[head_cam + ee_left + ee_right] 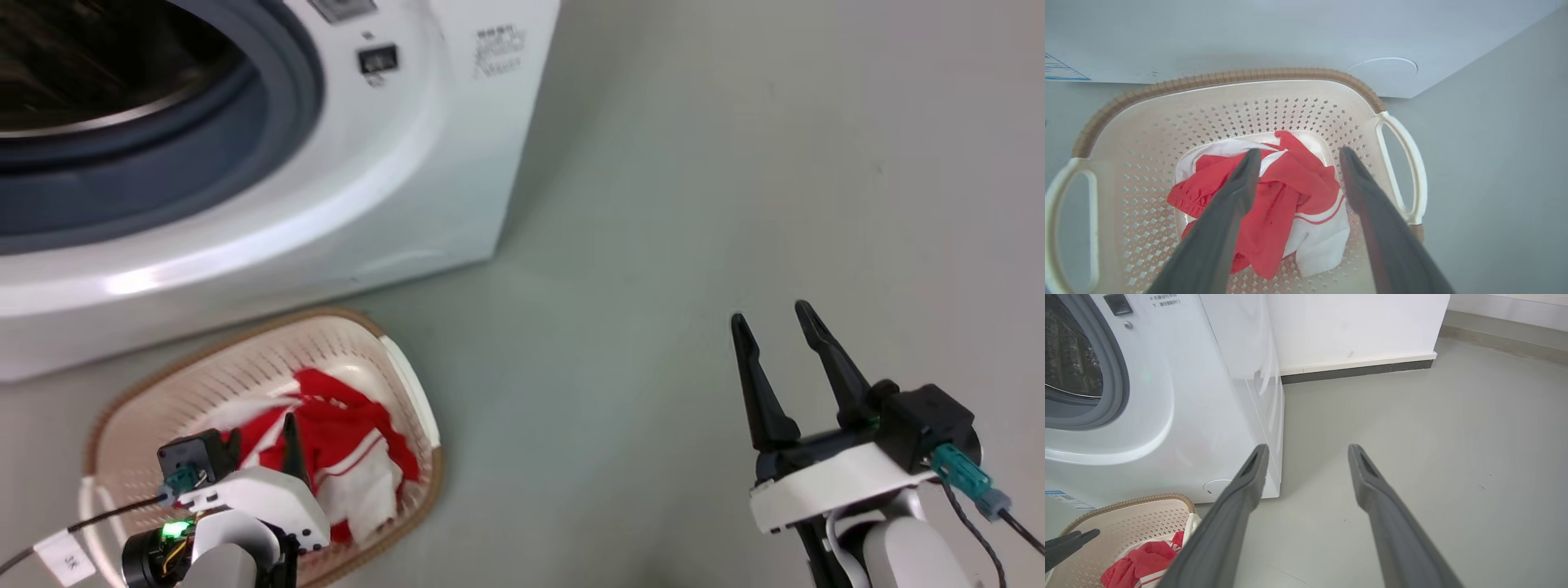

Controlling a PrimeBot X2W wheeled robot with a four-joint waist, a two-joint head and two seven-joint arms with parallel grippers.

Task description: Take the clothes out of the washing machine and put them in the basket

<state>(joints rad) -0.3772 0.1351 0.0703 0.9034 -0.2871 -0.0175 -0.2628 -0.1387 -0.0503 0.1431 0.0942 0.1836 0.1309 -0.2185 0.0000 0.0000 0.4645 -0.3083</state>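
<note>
The clothes [343, 445], a red and white bundle, lie in the bottom of the cream basket [220, 371], which stands on the floor in front of the washing machine [392, 163]. My left gripper [261, 437] hangs open above the basket. In the left wrist view the left gripper [1299, 152] is spread over the clothes [1274, 196] with nothing between its fingers, inside the basket [1249, 110]. My right gripper [771, 313] stands open over bare floor to the right. Its wrist view shows the right gripper [1307, 447], the washing machine [1167, 396], the basket [1126, 522] and the clothes [1143, 559].
The washer's porthole [163, 155] stands open onto a dark drum [98, 65]. Grey floor [694, 204] stretches to the right of the machine. A white wall with a dark baseboard [1355, 369] runs behind. A cable with a paper tag [61, 557] hangs from the left wrist.
</note>
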